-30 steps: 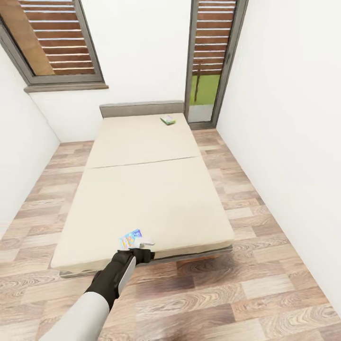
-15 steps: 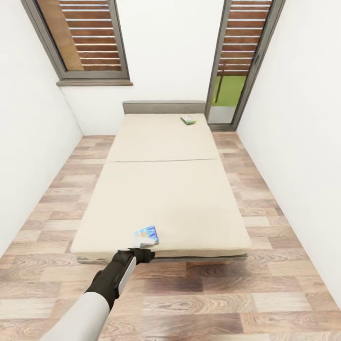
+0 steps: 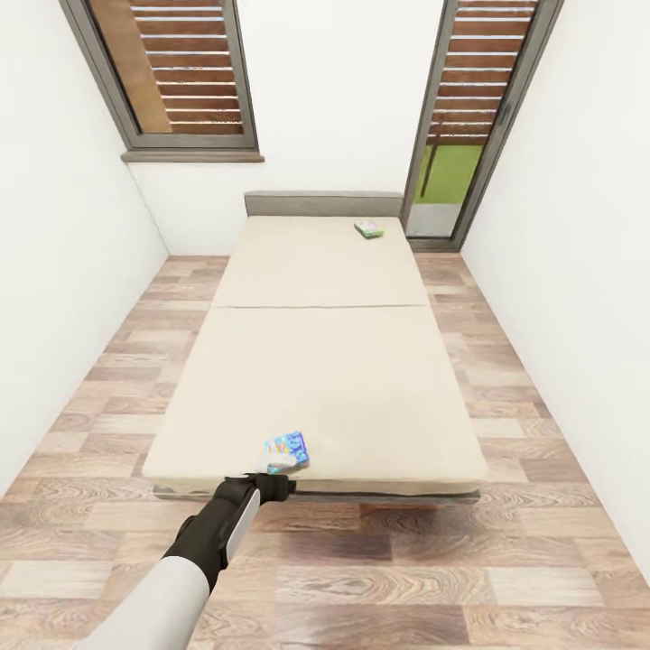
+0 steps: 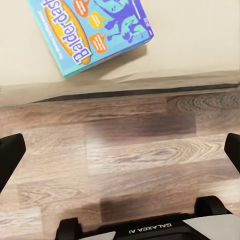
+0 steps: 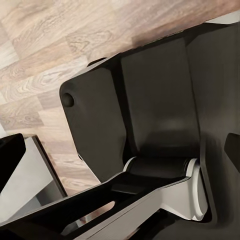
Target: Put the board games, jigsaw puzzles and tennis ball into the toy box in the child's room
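Right, left gripper spread wide, empty, over the floor at the bed foot. Balderdash box lies flat on the mattress just ahead of the fingertips (1 corner near the edge). Probably stiff, light cardboard; pinch across that overhanging-side edge.

Bright, even, sharp renders; soft shadows underneath.

The bed has a plain beige mattress and stands on the wood-plank floor. A blue board game lies near its foot edge. A green-white board game lies near the grey headboard.
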### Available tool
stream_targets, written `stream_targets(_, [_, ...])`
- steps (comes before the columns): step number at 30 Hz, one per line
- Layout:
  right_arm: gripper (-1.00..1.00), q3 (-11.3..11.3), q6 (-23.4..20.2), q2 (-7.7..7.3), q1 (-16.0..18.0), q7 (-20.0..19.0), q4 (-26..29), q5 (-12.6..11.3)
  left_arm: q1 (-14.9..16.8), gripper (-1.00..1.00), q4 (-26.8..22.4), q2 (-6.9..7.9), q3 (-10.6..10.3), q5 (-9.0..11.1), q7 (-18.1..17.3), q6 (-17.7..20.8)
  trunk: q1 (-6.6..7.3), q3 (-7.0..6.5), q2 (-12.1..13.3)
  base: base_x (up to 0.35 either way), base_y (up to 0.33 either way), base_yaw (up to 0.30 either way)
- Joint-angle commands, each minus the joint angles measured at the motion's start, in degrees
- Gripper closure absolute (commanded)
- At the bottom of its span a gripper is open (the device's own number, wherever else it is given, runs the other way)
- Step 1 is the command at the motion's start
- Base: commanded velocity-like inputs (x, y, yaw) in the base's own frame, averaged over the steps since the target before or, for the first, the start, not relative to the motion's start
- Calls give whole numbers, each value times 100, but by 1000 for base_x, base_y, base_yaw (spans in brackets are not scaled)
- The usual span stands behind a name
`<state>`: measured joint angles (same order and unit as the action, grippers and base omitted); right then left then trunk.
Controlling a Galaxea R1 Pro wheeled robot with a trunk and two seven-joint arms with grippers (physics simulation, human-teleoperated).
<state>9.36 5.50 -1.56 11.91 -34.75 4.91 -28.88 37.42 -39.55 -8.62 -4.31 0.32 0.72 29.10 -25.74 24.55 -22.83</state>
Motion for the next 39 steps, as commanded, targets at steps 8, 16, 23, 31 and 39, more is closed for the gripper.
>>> stream_targets(8, [-100,48,30,-1,4,-15,-7,-47,2,-100,-10,1,-9,3,2,26,-4,8,-9,32,0,1])
stream_targets(16, [-100,48,38,-2,4,-15,-9,-48,2,-100,-31,9,5,0,0,89,-4,8,-9,129,56,0])
stream_targets(23, [-100,48,39,-2,4,-15,-15,-48,2,-100,-170,43,33,3,-4,130,-4,8,-9,33,13,0])
stream_targets(31, [-100,48,44,0,4,-8,-32,-48,111,-100,-294,77,43,-12,7,607,-4,8,-9,3,1,0])
stream_targets(39, [-100,48,314,6,4,-6,-41,-49,815,-100,-276,118,49,0,38,1101,-4,8,-9,0,0,0])
